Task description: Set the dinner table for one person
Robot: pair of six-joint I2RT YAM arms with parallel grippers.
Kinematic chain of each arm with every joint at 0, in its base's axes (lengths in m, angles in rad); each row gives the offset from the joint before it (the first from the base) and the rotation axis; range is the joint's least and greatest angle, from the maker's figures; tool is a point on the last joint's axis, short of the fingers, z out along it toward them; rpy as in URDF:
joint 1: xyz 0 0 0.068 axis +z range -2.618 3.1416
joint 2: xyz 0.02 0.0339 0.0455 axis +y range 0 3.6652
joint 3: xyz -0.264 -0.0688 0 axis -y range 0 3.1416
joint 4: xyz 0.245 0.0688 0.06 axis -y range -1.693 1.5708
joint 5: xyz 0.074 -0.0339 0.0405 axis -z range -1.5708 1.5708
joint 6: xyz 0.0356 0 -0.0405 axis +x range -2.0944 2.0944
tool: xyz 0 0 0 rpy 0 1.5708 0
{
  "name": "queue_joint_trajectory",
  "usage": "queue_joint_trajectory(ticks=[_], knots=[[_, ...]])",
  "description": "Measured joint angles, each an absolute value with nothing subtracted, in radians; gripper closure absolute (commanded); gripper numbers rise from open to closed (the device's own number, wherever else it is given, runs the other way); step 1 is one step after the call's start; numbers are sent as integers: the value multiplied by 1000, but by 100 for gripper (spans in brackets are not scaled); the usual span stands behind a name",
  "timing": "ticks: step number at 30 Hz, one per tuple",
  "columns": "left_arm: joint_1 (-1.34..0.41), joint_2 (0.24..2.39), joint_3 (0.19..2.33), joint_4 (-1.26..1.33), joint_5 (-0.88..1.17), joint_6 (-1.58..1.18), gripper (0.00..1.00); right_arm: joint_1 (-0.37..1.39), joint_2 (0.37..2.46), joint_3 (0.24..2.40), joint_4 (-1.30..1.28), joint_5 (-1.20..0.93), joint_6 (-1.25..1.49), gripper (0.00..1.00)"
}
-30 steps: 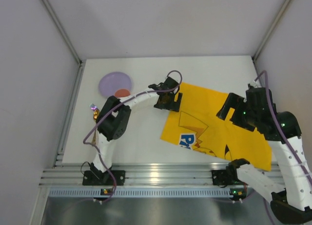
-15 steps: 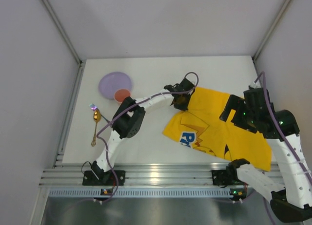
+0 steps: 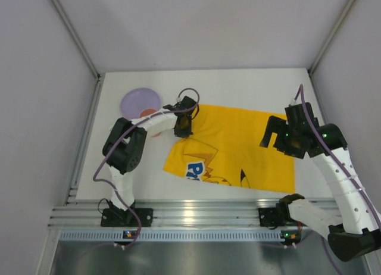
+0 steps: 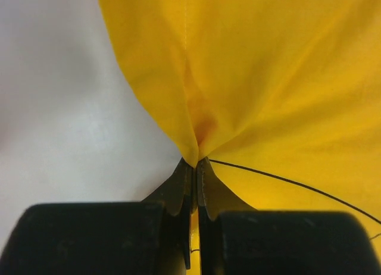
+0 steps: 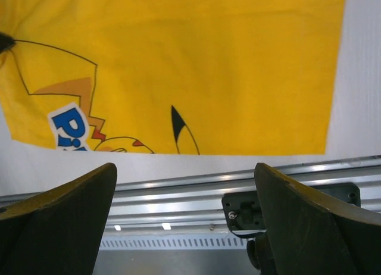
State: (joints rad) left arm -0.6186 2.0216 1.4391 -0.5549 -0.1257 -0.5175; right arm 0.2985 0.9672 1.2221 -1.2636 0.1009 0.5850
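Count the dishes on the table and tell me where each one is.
2. A purple plate sits at far left. An orange bowl is at its near edge, partly covered by the left arm. The arm may hide other items.

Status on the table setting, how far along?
Early. Done: the yellow mat lies spread nearly flat on the table. In hand: the left pincer is shut on the middle of the mat's left edge, bunching it; the right pincer hangs open, empty. Left: the purple plate and orange cup sit off the mat at far left; nothing is on it.
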Motion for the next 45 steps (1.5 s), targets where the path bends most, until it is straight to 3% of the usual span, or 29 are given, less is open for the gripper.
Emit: queue_joint_trajectory(ticks=[5, 12, 13, 14, 17, 21, 24, 31, 34, 38, 45], knots=[[-552, 1876, 1243, -591, -212, -559, 100, 298, 1012, 1201, -1219, 55, 570, 0], [-582, 1825, 1175, -599, -257, -615, 99, 298, 1052, 1198, -1176, 19, 541, 0], [-582, 1821, 1171, -603, -263, -623, 91, 298, 1053, 1198, -1173, 17, 537, 0], [-582, 1818, 1169, -609, -270, -628, 60, 298, 1054, 1198, -1171, 16, 532, 0], [-582, 1807, 1169, -647, -294, -640, 19, 298, 1054, 1198, -1171, 12, 519, 0], [-583, 1757, 1216, -758, -346, -653, 6, 298, 1046, 1188, -1169, 9, 506, 0], [-585, 1673, 1320, -839, -395, -656, 1, 296, 1026, 1169, -1169, 10, 496, 0], [-587, 1412, 1475, -896, -579, -660, 1, 292, 985, 1128, -1170, 22, 482, 0], [-550, 1309, 1399, -864, -663, -679, 3, 292, 982, 1125, -1168, 26, 480, 0], [-369, 1216, 1187, -763, -650, -633, 1, 291, 981, 1125, -1168, 30, 480, 0], [-119, 1236, 1107, -636, -462, -515, 4, 291, 971, 1097, -1166, 33, 478, 0]])
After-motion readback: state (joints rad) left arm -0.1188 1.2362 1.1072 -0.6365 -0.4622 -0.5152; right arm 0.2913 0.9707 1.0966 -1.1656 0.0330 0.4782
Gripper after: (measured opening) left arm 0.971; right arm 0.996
